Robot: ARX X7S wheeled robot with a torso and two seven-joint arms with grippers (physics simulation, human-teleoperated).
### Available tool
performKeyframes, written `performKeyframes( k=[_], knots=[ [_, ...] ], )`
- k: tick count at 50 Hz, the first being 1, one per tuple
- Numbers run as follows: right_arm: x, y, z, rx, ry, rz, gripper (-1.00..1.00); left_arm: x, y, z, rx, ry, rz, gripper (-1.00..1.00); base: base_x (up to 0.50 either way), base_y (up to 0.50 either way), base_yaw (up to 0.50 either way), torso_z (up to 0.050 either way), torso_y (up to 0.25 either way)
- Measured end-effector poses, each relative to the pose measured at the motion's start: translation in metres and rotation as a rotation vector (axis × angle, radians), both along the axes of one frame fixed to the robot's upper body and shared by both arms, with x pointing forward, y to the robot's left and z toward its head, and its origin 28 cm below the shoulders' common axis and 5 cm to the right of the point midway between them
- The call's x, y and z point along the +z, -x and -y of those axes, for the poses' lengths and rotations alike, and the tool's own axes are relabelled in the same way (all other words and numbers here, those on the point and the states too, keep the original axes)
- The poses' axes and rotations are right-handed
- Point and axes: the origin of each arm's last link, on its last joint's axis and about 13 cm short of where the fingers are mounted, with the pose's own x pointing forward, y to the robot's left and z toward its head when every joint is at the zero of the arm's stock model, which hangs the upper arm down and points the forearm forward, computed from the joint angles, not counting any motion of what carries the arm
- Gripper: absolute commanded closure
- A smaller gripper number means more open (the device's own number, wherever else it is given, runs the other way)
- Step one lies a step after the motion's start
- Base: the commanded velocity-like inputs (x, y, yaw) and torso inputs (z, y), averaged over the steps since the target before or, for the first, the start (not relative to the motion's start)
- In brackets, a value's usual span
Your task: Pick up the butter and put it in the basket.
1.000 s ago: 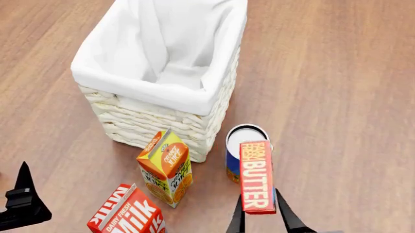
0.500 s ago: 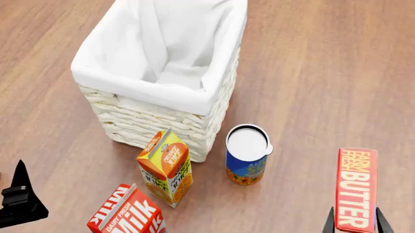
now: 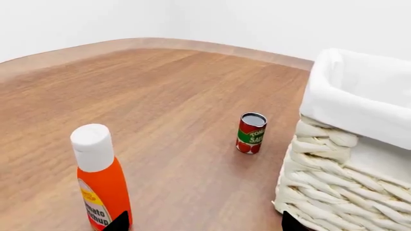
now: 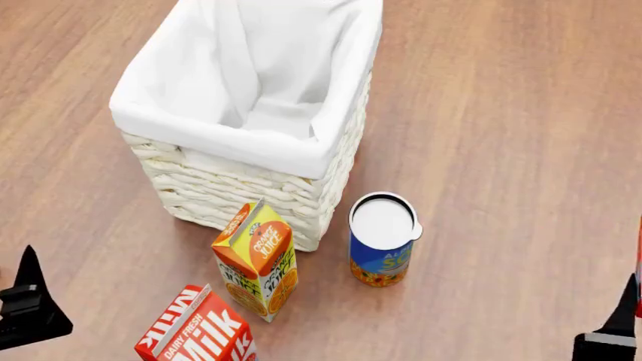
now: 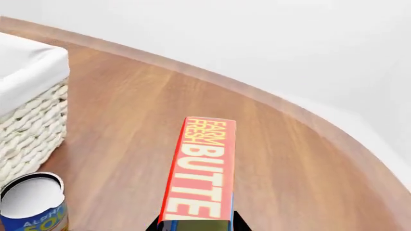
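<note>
Now my right gripper [image 5: 196,226] clamps the slim red butter [image 5: 199,171], lettered "FARM FRESH BUTTER"; left gripper [image 3: 202,222] sits apart.

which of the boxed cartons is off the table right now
The butter, the slim red box held up in the right gripper. The juice carton and the milk carton both stand on the table near the basket.

Wooden table [image 4: 501,113] carries basket [image 4: 240,188], 2 cartons [image 4: 255,259] (upright), cans [image 4: 381,248], bottle [image 3: 99,180].
</note>
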Motion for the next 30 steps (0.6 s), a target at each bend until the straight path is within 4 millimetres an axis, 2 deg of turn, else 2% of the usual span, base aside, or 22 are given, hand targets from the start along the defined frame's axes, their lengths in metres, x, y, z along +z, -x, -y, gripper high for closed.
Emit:
performKeyframes(
  k=[15,30],
  knots=[
    [0.032,-0.034,0.016,-0.022,-0.058,-0.035,1.00,0.001,0.001,0.000,0.002,0.005,0.001,-1.00,0.00,0.00,0.00,0.001,0.001],
    [0.087,-0.077,0.019,-0.010,-0.133,-0.021,1.00,0.002,0.002,0.000,0.003,0.009,0.002,-1.00,0.00,0.00,0.00,0.000,0.001]
  ],
)
